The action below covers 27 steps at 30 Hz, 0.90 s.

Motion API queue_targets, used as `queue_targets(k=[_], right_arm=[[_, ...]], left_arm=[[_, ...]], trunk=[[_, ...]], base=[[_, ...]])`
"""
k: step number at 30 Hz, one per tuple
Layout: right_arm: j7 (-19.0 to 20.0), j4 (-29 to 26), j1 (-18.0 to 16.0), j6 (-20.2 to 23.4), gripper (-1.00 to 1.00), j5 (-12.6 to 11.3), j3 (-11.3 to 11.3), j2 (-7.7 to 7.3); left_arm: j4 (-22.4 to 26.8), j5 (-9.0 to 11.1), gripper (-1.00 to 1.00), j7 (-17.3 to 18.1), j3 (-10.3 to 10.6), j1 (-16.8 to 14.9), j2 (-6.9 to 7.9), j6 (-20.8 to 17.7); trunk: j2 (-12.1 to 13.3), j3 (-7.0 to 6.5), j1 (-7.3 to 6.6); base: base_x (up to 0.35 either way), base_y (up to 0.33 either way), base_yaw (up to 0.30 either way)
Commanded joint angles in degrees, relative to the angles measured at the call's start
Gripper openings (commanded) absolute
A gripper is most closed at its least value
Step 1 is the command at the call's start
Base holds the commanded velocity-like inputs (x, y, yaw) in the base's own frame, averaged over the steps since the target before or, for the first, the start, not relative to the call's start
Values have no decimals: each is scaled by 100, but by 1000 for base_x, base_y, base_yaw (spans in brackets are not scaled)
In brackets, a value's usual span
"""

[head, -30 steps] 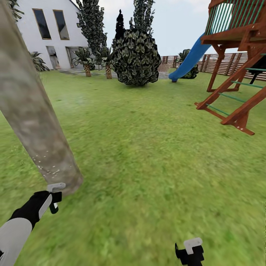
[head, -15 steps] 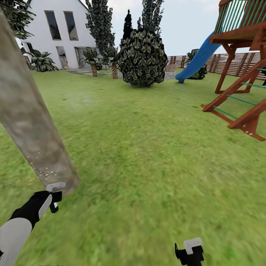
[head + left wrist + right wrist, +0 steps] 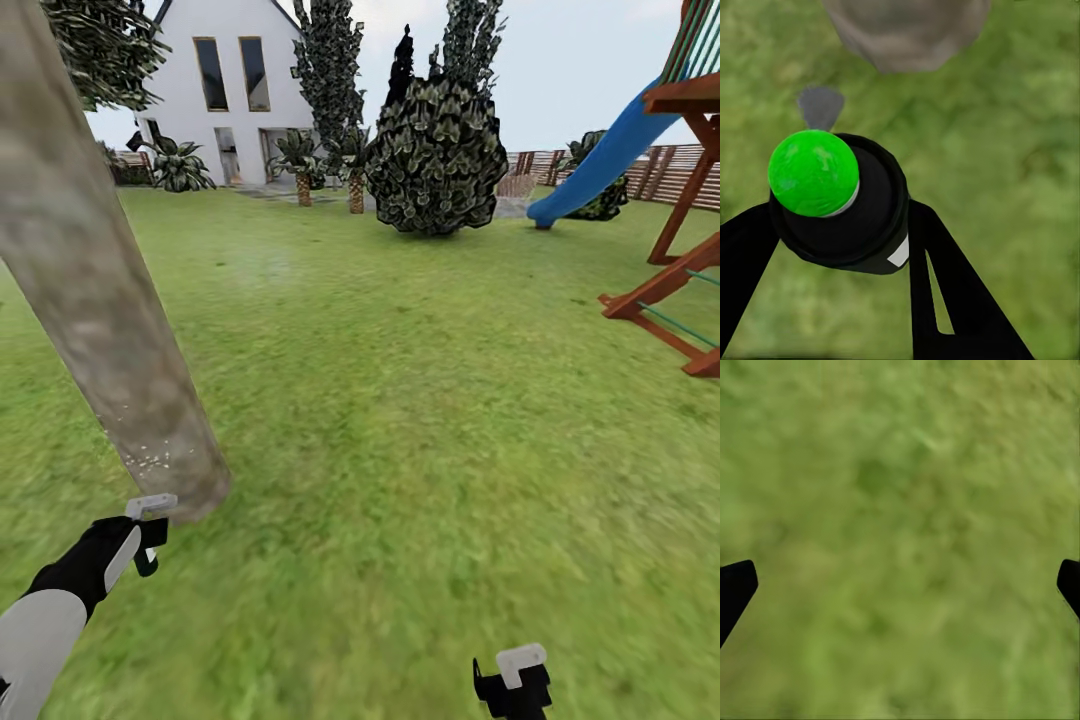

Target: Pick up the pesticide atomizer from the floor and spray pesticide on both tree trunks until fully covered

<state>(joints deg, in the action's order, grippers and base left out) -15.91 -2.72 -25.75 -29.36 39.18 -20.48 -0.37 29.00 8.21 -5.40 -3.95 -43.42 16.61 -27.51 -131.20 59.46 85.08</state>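
Note:
A thick, mottled grey-beige tree trunk (image 3: 95, 290) slants up the left of the head view, its base (image 3: 907, 30) in the grass. Whitish pesticide specks (image 3: 150, 460) dot the bark low down. My left gripper (image 3: 148, 530) hangs just in front of the trunk's foot. In the left wrist view the left gripper (image 3: 844, 255) is shut on the pesticide atomizer (image 3: 840, 202), a black bottle with a bright green cap. My right gripper (image 3: 515, 680) is low over the grass floor (image 3: 420, 420). The right gripper (image 3: 900, 585) is open, with only lawn between its fingers.
A round dark bush (image 3: 435, 160) stands mid-lawn, with short palms (image 3: 305, 160) and a white house (image 3: 235, 85) behind it. At the right are a blue slide (image 3: 600, 165), a wooden play frame (image 3: 680, 290) and a slatted fence (image 3: 670, 170). Open grass lies ahead.
The whole picture has shifted right, so the camera has turned left; the house now sits nearer the middle and the bush right of it. Both arms hold the same place in the view.

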Motion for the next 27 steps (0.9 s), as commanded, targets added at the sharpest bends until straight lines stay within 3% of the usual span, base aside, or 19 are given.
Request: queue_targets(k=[1, 13, 20, 27], right_arm=[[0, 0, 0, 0, 100, 1, 0, 1], [0, 0, 0, 0, 100, 2, 0, 2], [0, -1, 0, 0, 100, -4, 0, -6], [-2, -5, -1, 0, 100, -4, 0, -11]], left_arm=[[0, -3, -100, -1, 0, 0, 0, 0], [0, -16, -100, -5, 0, 0, 0, 0], [82, -3, -100, 20, 9, 0, -4, 7], [772, -51, -100, 73, 61, -182, -375, -72]], trunk=[[0, 0, 0], [0, 0, 0], [0, 0, 0], [0, 0, 0]], base=[[196, -231, 276], [222, -203, 276], [32, -19, 273], [0, 0, 156]])
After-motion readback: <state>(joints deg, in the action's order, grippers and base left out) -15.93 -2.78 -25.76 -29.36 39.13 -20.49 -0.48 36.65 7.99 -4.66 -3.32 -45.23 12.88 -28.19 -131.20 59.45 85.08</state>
